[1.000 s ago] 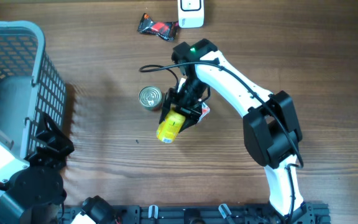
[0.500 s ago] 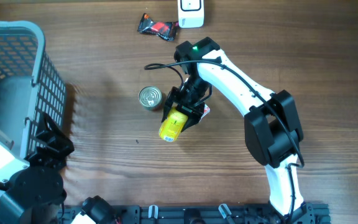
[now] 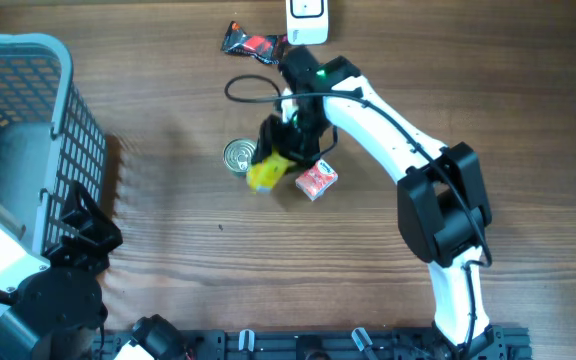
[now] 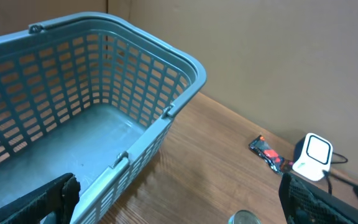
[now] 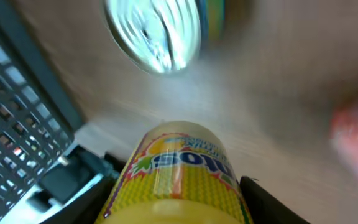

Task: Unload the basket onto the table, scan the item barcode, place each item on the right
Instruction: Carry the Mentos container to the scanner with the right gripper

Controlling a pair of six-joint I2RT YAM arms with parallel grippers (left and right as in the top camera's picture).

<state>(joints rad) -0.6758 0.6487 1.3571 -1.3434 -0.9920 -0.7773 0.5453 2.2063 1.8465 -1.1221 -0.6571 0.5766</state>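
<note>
Tin point(image 3: 240, 156) silver. Container point(image 3: 265, 175) beside tin yellow, fine grid print. Packet point(image 3: 317, 180) right of tin red-white. Basket point(image 3: 78, 120) blue-grey lattice.

The bottle point(image 3: 266, 172) is between the can point(image 3: 240, 157) and the small box point(image 3: 316, 180), with the scanner point(image 3: 307, 20) and wrapper point(image 3: 251, 43) behind.

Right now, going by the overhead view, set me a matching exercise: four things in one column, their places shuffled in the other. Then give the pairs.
Things:
1. yellow can
2. red packet
3. white scanner
4. grey basket

Places:
A. far edge of the table
B. left side of the table
C. in the right gripper
D. lying on the table beside the held can

Pairs: 1-C, 2-D, 3-A, 4-B
</note>
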